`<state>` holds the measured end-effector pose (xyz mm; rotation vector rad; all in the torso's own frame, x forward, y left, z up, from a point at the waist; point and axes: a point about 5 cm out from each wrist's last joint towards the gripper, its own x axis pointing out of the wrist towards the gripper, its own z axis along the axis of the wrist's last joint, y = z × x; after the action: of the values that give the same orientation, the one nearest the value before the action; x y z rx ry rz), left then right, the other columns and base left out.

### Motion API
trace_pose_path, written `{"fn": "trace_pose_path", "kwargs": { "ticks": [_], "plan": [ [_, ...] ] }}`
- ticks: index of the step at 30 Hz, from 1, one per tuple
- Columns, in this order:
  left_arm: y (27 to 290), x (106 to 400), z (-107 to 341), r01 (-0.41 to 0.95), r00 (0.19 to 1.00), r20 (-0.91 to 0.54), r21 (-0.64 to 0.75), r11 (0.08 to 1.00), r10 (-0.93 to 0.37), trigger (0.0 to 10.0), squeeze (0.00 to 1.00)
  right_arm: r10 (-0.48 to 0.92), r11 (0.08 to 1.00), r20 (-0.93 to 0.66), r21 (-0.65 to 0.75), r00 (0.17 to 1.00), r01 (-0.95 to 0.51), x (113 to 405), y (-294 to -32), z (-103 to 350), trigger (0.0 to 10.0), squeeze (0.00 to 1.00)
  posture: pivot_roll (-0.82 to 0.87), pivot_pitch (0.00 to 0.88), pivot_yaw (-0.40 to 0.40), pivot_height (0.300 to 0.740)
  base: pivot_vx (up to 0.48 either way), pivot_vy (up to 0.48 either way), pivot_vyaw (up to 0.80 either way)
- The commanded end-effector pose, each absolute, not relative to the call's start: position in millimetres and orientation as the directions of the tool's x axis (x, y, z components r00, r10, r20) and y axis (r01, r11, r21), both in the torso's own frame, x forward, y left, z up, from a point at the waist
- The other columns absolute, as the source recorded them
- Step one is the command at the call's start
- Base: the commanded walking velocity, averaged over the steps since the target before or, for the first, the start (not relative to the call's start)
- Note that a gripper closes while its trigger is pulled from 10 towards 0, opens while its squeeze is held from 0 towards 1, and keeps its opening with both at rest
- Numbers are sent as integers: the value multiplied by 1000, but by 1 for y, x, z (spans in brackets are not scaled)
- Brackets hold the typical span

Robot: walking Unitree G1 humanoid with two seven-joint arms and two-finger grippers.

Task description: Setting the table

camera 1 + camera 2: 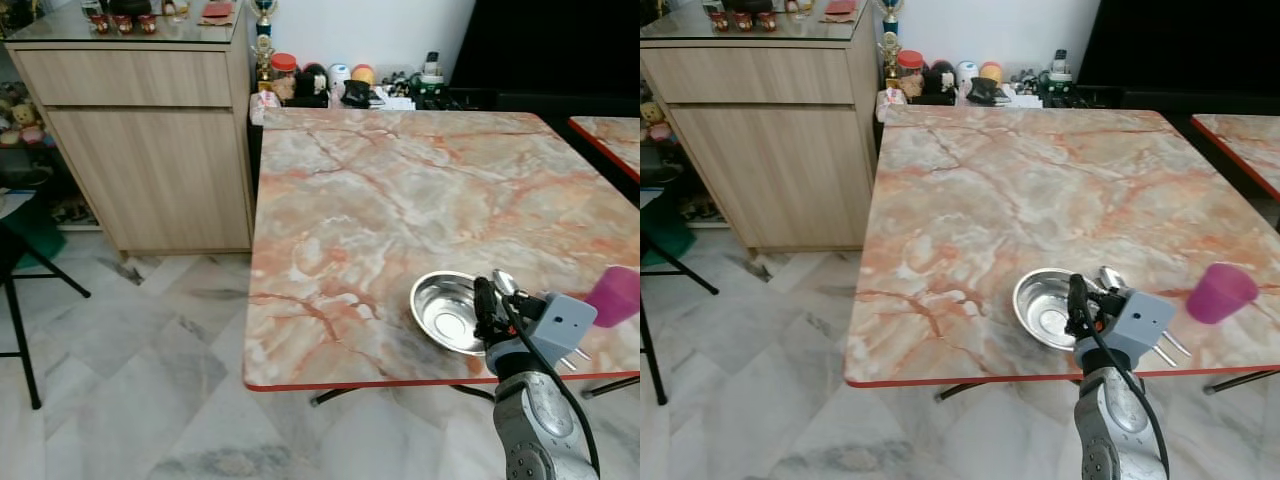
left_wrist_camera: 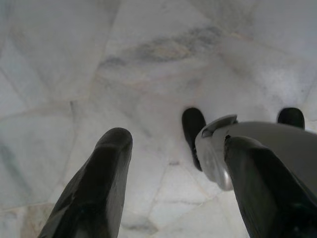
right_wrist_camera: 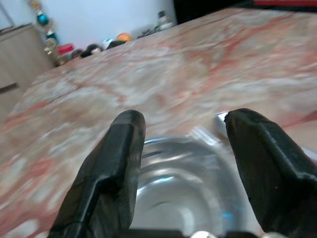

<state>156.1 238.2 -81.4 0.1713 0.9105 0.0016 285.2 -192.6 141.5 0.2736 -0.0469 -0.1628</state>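
left eye view: square marble-pattern desk (image 1: 400,200) with red edge; round shiny steel bowl (image 1: 450,312) sits near the front edge, toward the robot's right. Right claw (image 1: 487,305) hangs over the bowl's near-right rim, silver arm rising from below. A spoon tip (image 1: 505,281) pokes up just behind the claw, two cutlery handles show by the wrist block; both lie beside the bowl. Purple plastic cup (image 1: 615,295) stands right of the bowl, near it but apart. Light wood cabinet (image 1: 150,140) stands left of the desk; clutter of jars and small items (image 1: 340,85) lines the wall behind.
right eye view: same layout; bowl (image 1: 1048,308) upright and empty, cup (image 1: 1221,292) upright. Bowl, cutlery and cup are grouped at one seat edge, reads as one place setting.
left wrist view: left claw (image 2: 173,183) hangs idle over pale marble floor tiles (image 2: 124,74), fingers wide apart, gripping nothing; robot's foot visible below.
right wrist view: right claw (image 3: 183,173) looks out over the bowl (image 3: 178,198) and across the desk, fingers (image 3: 114,168) spread wide, straddling the bowl, holding nothing.
judgement: claw is likely about to adjust or has just placed the bowl; which one, cannot tell.
risk: bowl close to desk edge, a nudge could slide it off.
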Motion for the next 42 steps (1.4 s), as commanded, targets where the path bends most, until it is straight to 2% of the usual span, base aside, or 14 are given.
{"fn": "trace_pose_path", "kwargs": {
  "ticks": [1,10,14,22,31,38,42],
  "plan": [
    [235,150,-85,73,592,-803,140,987,70,10000,0,-183,948,37,272,982,167,283,-197,147,10000,0,14,88,-52,740,0,0,0],
    [234,147,-87,73,583,-810,137,988,69,10000,0,-192,940,21,291,981,178,282,-199,147,10000,0,13,104,-54,740,0,0,0],
    [233,146,-87,68,581,-811,134,989,70,10000,0,-194,940,-32,281,981,195,284,-199,143,10000,0,14,106,-56,740,0,0,0],
    [232,146,-88,62,581,-811,129,990,70,10000,0,-199,912,-93,346,976,219,284,-200,136,10000,0,14,115,-61,740,0,0,0],
    [233,144,-88,61,575,-815,128,990,70,10000,0,-228,866,-209,403,951,296,271,-211,127,10000,0,8,126,-60,740,0,0,0],
    [233,143,-89,60,573,-817,126,990,70,10000,0,-193,850,-253,440,948,291,273,-212,120,10000,0,9,124,-60,740,0,0,0],
    [233,143,-89,59,572,-817,125,990,69,10000,0,-150,834,-266,483,952,267,277,-204,119,10000,0,20,124,-59,740,0,0,0]
  ]
}}
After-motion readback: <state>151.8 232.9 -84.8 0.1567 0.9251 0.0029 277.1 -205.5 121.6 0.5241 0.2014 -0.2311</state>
